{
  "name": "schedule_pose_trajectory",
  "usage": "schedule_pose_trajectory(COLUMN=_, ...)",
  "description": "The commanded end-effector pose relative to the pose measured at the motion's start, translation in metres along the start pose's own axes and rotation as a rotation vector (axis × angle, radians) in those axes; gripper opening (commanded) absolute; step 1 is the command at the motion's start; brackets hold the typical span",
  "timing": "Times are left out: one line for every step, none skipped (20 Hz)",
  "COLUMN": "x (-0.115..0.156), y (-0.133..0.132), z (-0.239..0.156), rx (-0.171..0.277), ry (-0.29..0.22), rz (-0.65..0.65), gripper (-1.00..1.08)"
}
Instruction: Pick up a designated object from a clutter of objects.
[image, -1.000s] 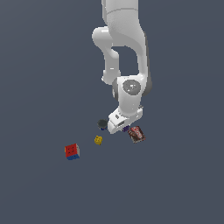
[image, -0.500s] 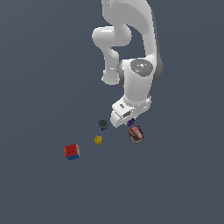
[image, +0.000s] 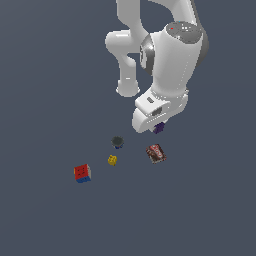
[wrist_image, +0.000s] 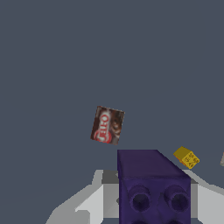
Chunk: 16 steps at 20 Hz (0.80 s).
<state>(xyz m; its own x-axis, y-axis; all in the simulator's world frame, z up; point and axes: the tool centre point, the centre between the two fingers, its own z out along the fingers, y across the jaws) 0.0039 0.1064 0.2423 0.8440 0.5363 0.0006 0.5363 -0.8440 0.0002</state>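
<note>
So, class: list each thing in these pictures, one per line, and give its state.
gripper: shut on the purple brick, raised above the surface
purple brick: gripped, lifted
brown-red packet: lying flat
yellow block: resting, untouched
dark round piece: resting
puzzle cube: resting, red face up

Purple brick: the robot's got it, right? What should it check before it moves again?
1. Purple brick sits between the gripper fingers: ok, the wrist view shows grey fingers on both sides.
2. Brick is off the floor: ok, in the exterior view it hangs under the hand, above the other things.
3. Grip is firm enough not to slip: cannot tell.
4. Nothing else came along: ok, brown-red packet, yellow block, dark round piece and puzzle cube lie apart on the floor.
5. Space around the arm: ok, nothing close by.
</note>
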Motion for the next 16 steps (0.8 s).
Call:
schedule_pose_trajectory(x=0.006, y=-0.002, z=-0.025, rx=0.000, ry=-0.001, rz=0.000, gripper=-1.00)
schedule_pose_trajectory(x=0.008, y=-0.003, z=-0.035, rx=0.000, ry=-0.001, rz=0.000, gripper=-1.00)
schedule_pose_trajectory(x=0.011, y=-0.003, z=-0.045, rx=0.000, ry=-0.001, rz=0.000, gripper=-1.00)
schedule_pose_trajectory(x=0.013, y=-0.004, z=-0.055, rx=0.000, ry=-0.001, rz=0.000, gripper=-1.00)
schedule_pose_trajectory(x=0.016, y=-0.004, z=-0.065, rx=0.000, ry=-0.001, rz=0.000, gripper=-1.00)
schedule_pose_trajectory(x=0.018, y=-0.005, z=-0.075, rx=0.000, ry=-0.001, rz=0.000, gripper=-1.00)
schedule_pose_trajectory(x=0.021, y=-0.005, z=-0.084, rx=0.000, ry=-0.001, rz=0.000, gripper=-1.00)
schedule_pose_trajectory(x=0.024, y=-0.006, z=-0.094, rx=0.000, ry=-0.001, rz=0.000, gripper=-1.00)
schedule_pose_trajectory(x=0.026, y=-0.006, z=-0.103, rx=0.000, ry=-0.001, rz=0.000, gripper=-1.00)
schedule_pose_trajectory(x=0.028, y=-0.007, z=-0.111, rx=0.000, ry=-0.001, rz=0.000, gripper=-1.00)
schedule_pose_trajectory(x=0.031, y=-0.007, z=-0.119, rx=0.000, ry=-0.001, rz=0.000, gripper=-1.00)
schedule_pose_trajectory(x=0.033, y=-0.008, z=-0.126, rx=0.000, ry=-0.001, rz=0.000, gripper=-1.00)
schedule_pose_trajectory(x=0.035, y=-0.008, z=-0.132, rx=0.000, ry=-0.001, rz=0.000, gripper=-1.00)
schedule_pose_trajectory(x=0.036, y=-0.008, z=-0.139, rx=0.000, ry=0.000, rz=0.001, gripper=-1.00)
schedule_pose_trajectory(x=0.038, y=-0.008, z=-0.144, rx=0.000, ry=0.000, rz=0.001, gripper=-1.00)
schedule_pose_trajectory(x=0.040, y=-0.008, z=-0.150, rx=0.000, ry=0.000, rz=0.001, gripper=-1.00)
